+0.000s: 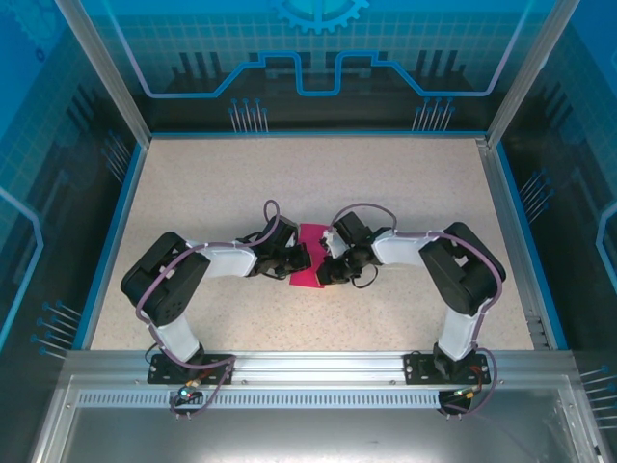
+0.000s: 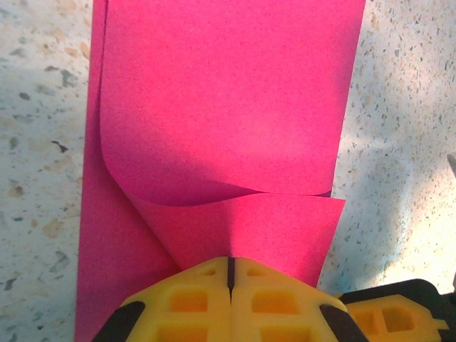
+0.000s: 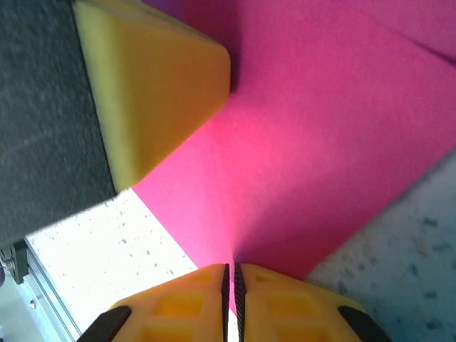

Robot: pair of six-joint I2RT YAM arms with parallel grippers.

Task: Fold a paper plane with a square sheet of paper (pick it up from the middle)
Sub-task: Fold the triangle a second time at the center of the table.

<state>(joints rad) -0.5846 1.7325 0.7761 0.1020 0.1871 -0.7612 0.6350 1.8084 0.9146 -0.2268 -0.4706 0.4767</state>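
Observation:
The square sheet of paper (image 1: 310, 239) is magenta-pink and lies folded at the table's middle, between both grippers. In the left wrist view the sheet (image 2: 228, 107) is a long strip with one flap curling up toward my left gripper (image 2: 229, 265). That gripper's yellow fingers are shut, pinching the flap's raised crease. My right gripper (image 3: 231, 269) is slightly open at the sheet's (image 3: 320, 142) near corner, with pink showing between its pads. The left gripper's finger (image 3: 153, 78) rests on the paper opposite. From above, the left gripper (image 1: 301, 262) and right gripper (image 1: 326, 268) almost meet. No paper plane shape is in view.
The speckled beige table (image 1: 222, 193) is bordered by a blue rim and transparent walls. An aluminium rail (image 1: 308, 371) runs along the near edge, where both arm bases are bolted. Cables loop over both forearms.

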